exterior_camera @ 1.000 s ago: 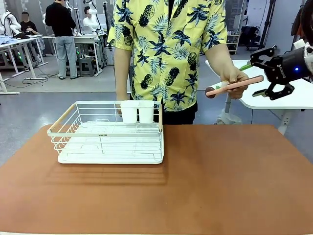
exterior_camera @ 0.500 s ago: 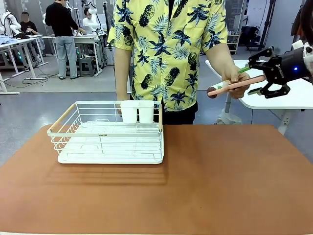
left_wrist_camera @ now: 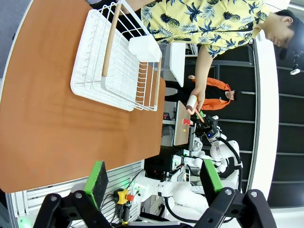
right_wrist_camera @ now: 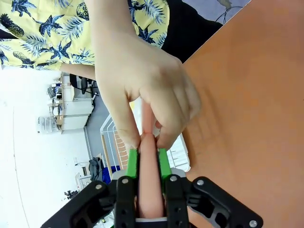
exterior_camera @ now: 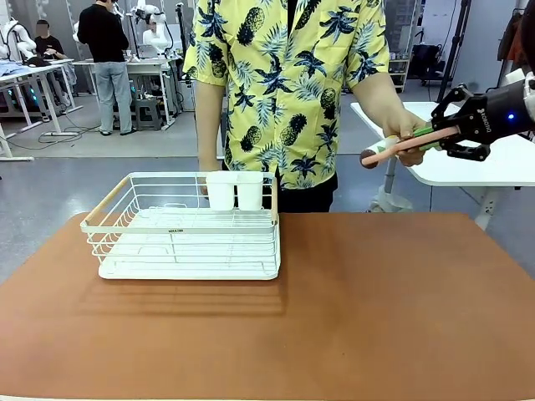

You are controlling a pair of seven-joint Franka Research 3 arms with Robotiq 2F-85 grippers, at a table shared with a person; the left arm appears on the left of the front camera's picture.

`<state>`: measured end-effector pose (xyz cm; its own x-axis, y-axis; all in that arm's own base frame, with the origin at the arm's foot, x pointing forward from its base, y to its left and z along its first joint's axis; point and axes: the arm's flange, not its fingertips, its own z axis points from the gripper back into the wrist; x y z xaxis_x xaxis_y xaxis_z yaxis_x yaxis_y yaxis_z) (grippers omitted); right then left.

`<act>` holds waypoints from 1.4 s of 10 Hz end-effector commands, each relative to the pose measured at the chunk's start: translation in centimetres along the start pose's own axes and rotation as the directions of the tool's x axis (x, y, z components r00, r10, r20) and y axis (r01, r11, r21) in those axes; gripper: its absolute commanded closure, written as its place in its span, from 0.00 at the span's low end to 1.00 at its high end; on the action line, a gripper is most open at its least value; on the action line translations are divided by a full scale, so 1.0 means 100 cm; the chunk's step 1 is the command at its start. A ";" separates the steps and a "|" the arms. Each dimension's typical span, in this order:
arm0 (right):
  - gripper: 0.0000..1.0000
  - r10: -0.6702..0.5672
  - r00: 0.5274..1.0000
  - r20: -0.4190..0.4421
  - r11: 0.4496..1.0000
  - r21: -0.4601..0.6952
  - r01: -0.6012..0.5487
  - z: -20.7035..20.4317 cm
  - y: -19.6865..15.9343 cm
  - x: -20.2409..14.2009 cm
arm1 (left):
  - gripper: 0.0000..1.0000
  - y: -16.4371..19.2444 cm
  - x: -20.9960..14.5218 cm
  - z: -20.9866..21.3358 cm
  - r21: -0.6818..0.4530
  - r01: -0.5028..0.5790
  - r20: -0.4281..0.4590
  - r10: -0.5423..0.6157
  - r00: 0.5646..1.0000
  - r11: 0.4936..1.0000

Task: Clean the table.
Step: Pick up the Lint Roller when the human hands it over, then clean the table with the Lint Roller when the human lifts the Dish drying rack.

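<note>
Reddish-brown table (exterior_camera: 376, 309) bears a rack (exterior_camera: 188, 230); right fingers (right_wrist_camera: 132, 164) clamp perhaps a brush (exterior_camera: 380, 151), left fingers (left_wrist_camera: 97, 183) apart.

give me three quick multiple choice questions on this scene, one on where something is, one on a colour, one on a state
1. Where does the white wire rack stand?
A. on the robot's left part of the brown table
B. on the floor
C. on a chair

2. What colour is the tool handle that the person's hand holds out?
A. blue
B. pink
C. black

3. What state is the right end effector in?
A. open, well clear of the tool handle
B. shut on the tool handle
C. lying flat on the brown table

Answers:
1 A: in the front view the rack sits on the brown top, toward picture left.
2 B: the right wrist view shows a pink shaft.
3 B: both green pads press against the handle's sides.
</note>
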<state>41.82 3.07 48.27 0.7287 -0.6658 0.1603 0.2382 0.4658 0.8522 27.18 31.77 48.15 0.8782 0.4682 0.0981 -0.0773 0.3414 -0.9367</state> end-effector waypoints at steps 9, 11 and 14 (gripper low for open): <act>1.00 -0.006 1.000 -0.001 1.000 0.002 0.006 0.001 -0.001 0.002 | 0.00 0.001 -0.003 0.001 -0.009 0.015 0.006 -0.015 1.000 1.000; 1.00 -0.006 1.000 -0.001 1.000 0.002 0.006 0.001 -0.001 0.002 | 0.00 0.001 -0.003 0.001 -0.009 0.015 0.006 -0.015 1.000 1.000; 1.00 -0.006 1.000 -0.001 1.000 0.002 0.006 0.001 -0.001 0.002 | 0.00 0.001 -0.003 0.001 -0.009 0.015 0.006 -0.015 1.000 1.000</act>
<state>41.87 2.76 48.17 0.7279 -0.6682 0.1537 0.2424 0.4605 0.8539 27.18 31.77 48.15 0.8781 0.4682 0.0982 -0.0773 0.3414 -0.9367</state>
